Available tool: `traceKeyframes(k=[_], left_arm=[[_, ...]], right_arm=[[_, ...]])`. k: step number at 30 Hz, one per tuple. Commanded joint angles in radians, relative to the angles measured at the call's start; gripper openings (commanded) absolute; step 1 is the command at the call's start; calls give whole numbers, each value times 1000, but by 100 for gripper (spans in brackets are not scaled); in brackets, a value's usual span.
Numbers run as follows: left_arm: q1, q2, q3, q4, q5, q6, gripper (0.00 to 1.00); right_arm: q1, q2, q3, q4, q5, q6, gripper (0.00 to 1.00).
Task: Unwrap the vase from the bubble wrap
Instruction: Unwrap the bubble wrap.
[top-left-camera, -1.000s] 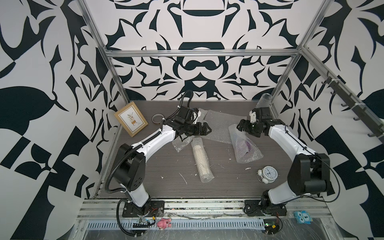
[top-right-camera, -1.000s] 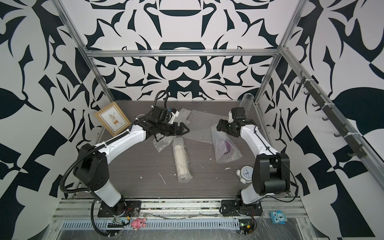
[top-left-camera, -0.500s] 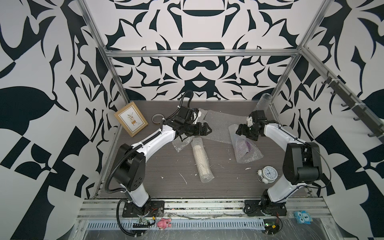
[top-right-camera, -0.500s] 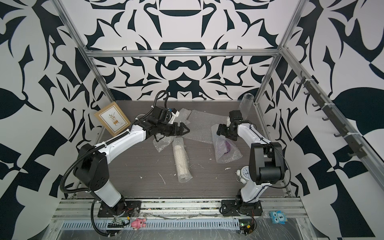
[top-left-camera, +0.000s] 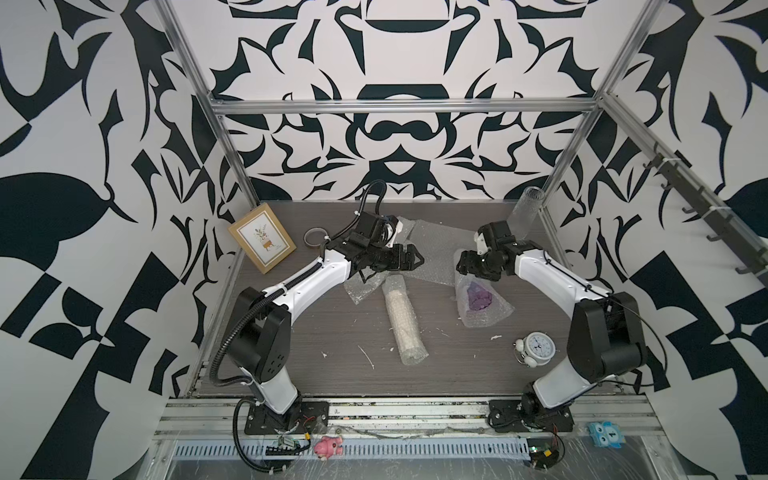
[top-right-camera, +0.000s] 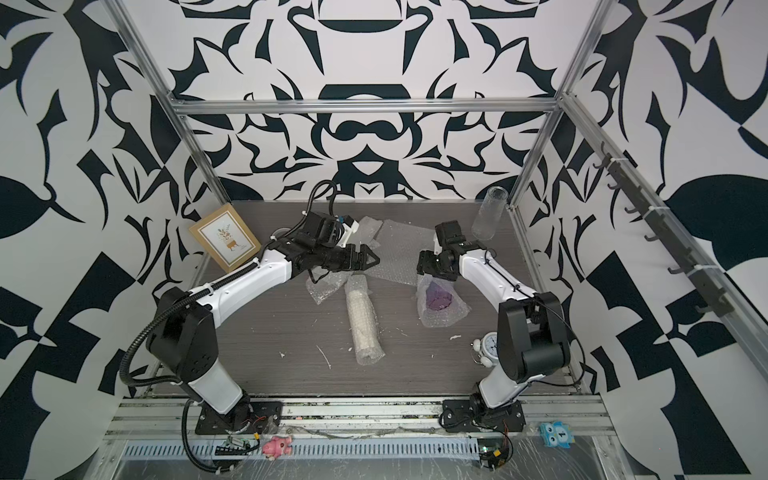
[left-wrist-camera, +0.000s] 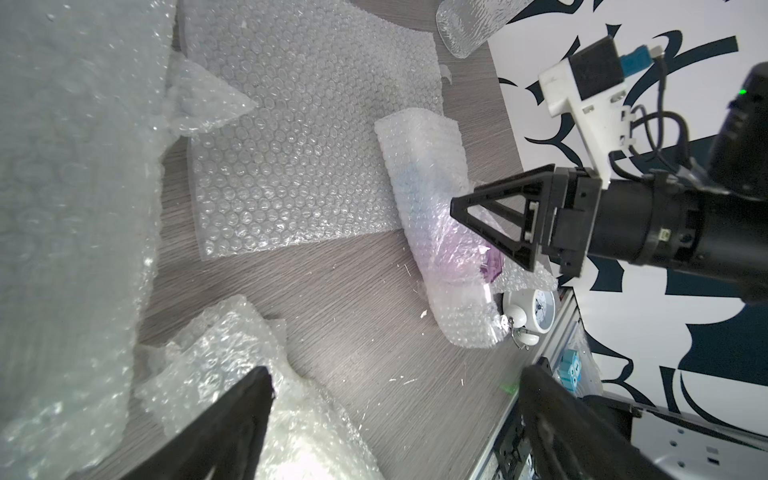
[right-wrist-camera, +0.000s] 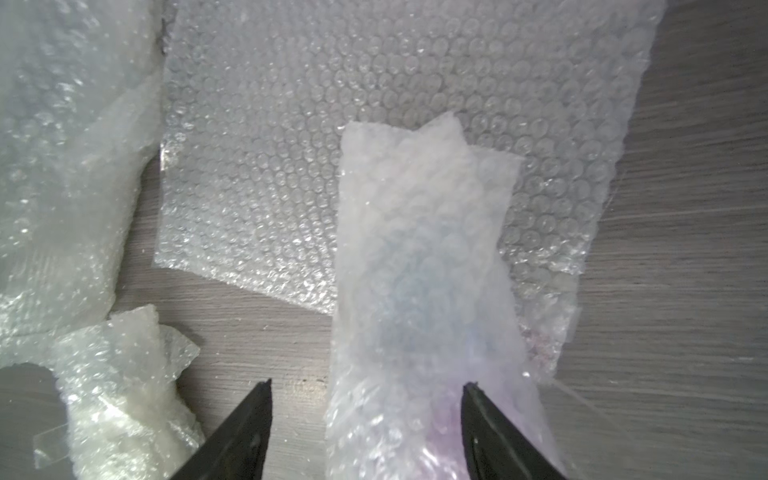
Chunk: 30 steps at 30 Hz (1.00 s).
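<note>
The right tool (right-wrist-camera: 365, 386), jaws partly open and not clamped, straddles the narrow back end of a bubble wrap (top-left-camera: 494, 318) bundle holding a purple object (top-left-camera: 478, 296), lying back-to-front on the right side of the counter (top-left-camera: 332, 374); the left tool (top-left-camera: 417, 258) hovers wide open, empty.

The grey wood-grain table (top-left-camera: 332, 316) carries loose bubble wrap (top-left-camera: 436, 249), a wrapped white roll (top-left-camera: 403, 320), a wrapped bundle (top-left-camera: 482, 305) (purple inside), an alarm clock (top-left-camera: 538, 347) and a framed picture (top-left-camera: 262, 240).

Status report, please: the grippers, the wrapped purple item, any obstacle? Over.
Left gripper open, empty. Right gripper open, fingers either side of the purple bundle, not yet unwrapped. Loose bubble wrap sheet under its end.
</note>
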Motion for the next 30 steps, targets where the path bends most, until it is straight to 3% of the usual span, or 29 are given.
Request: traceKeyframes(k=[1, 7, 16, 21, 30], left_arm=[[12, -37, -32, 31, 12, 0, 96], [17, -44, -47, 43, 20, -5, 96], [22, -48, -39, 26, 35, 11, 96], [21, -44, -11, -7, 44, 29, 96], [19, -36, 94, -74, 56, 126, 98]], right_arm=[[59, -48, 13, -13, 66, 78, 73], [131, -55, 24, 9, 96, 127, 73], [125, -89, 93, 0, 161, 77, 74], [45, -119, 78, 3, 159, 77, 74], [-226, -213, -167, 185, -35, 214, 73]])
